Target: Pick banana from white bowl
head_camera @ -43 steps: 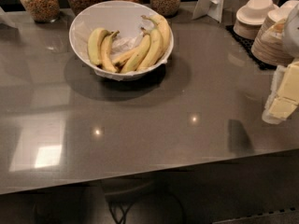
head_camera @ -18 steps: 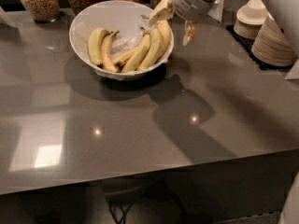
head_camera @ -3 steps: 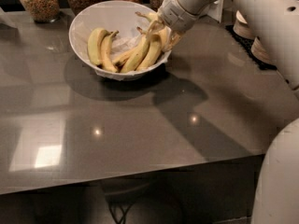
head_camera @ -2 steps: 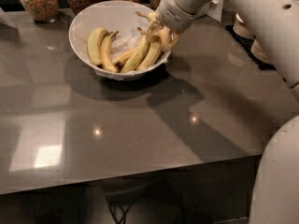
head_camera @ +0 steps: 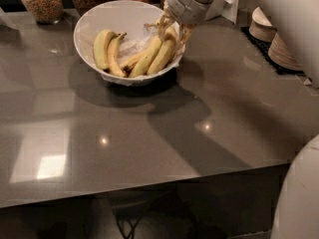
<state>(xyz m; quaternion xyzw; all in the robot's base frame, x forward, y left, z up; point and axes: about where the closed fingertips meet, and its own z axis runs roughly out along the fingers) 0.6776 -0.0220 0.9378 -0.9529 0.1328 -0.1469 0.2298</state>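
Smooth, rounded white arm (head_camera: 279,4) shells; a seamed white wrist (head_camera: 188,5); the pale tan gripper (head_camera: 173,31) is at the bowl (head_camera: 114,14), far right side.

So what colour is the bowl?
A white bowl, camera view; tool at its right rim.

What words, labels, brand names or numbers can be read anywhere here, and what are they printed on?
None: no text can be read anywhere in this view.
The glass jars at the back show no readable label.
The white bowl, the bananas in it and the stacked plates bear no marks.
The pincer, at the bowl's right rim over a banana's far end, shows no lettering.
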